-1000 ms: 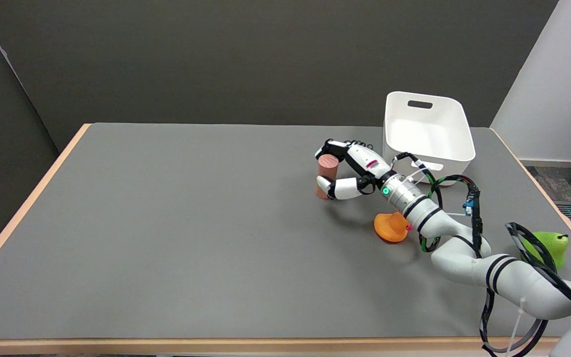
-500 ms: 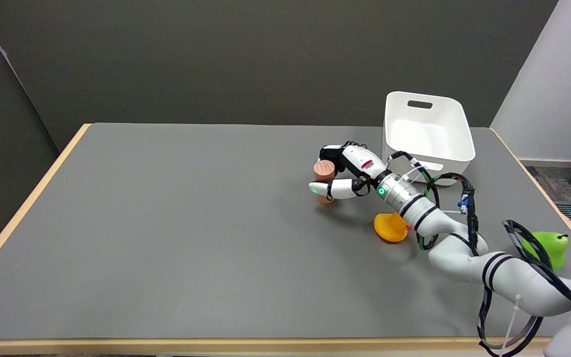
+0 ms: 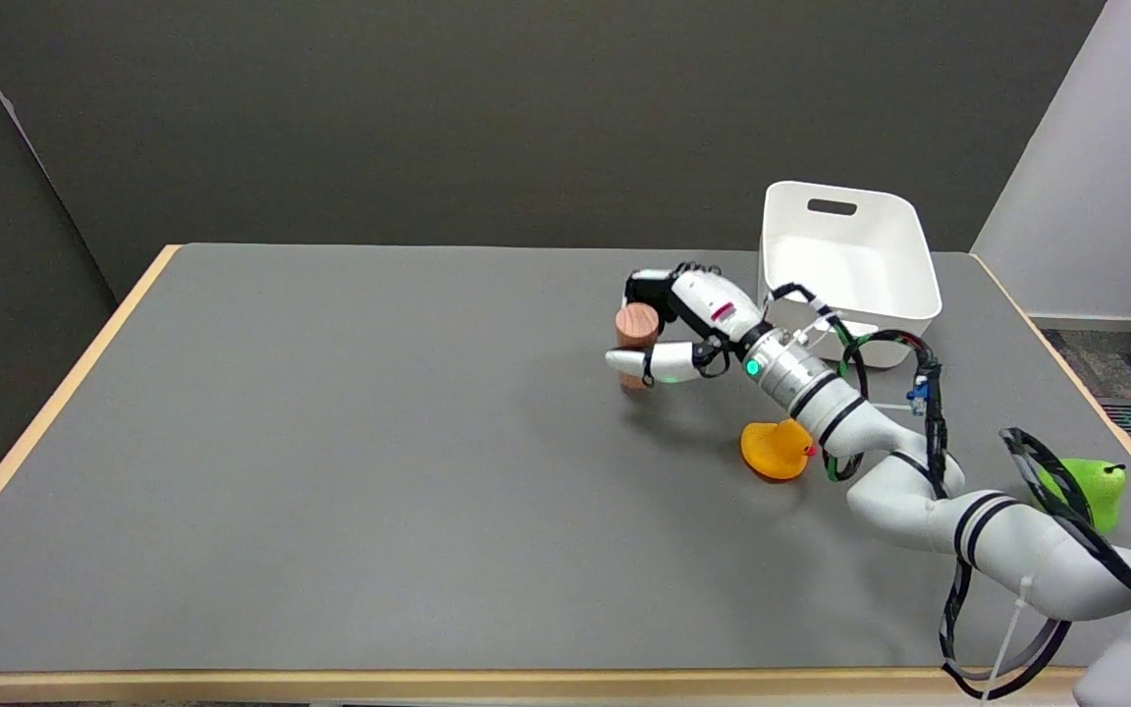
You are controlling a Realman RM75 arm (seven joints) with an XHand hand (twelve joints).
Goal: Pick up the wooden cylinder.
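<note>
Wooden cylinder [image 3: 636, 334] stands upright inside the right hand [image 3: 683, 329], at the centre-right of the grey table [image 3: 330, 442] — whether its base touches the surface I cannot tell. Behind the arm stands a white bin [image 3: 845, 257]; an orange duck toy [image 3: 775, 450] lies near the wrist, a green pear [image 3: 1096, 488] at the right edge. The hand grips the cylinder — thumb in front, the other fingers [image 3: 646, 289] curled behind the top.
</note>
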